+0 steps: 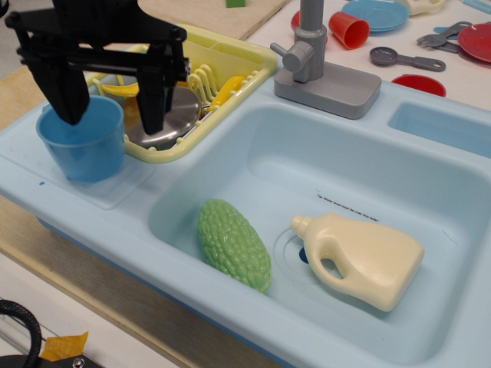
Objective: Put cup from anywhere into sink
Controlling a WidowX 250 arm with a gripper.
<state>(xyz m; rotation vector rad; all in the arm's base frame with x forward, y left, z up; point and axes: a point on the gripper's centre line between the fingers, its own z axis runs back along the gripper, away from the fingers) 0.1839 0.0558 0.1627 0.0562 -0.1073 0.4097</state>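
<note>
The medium-blue cup (83, 146) stands upright on the flat left ledge of the pale-blue sink unit. The black gripper (109, 115) is open and hangs over it: the left finger (67, 100) is at the cup's mouth, the right finger (152, 107) is outside the cup's right wall, over the dish rack. The cup's right rim lies between the fingers. The sink (253, 153) basin lies to the right, with a grey faucet (314, 61) behind it.
A yellow dish rack (230, 69) with a metal lid (175, 115) stands behind the cup. In the basin lie a green bumpy vegetable (234, 244) and a cream bottle (360, 259). A red cup (349, 29), plates and utensils sit at the back right.
</note>
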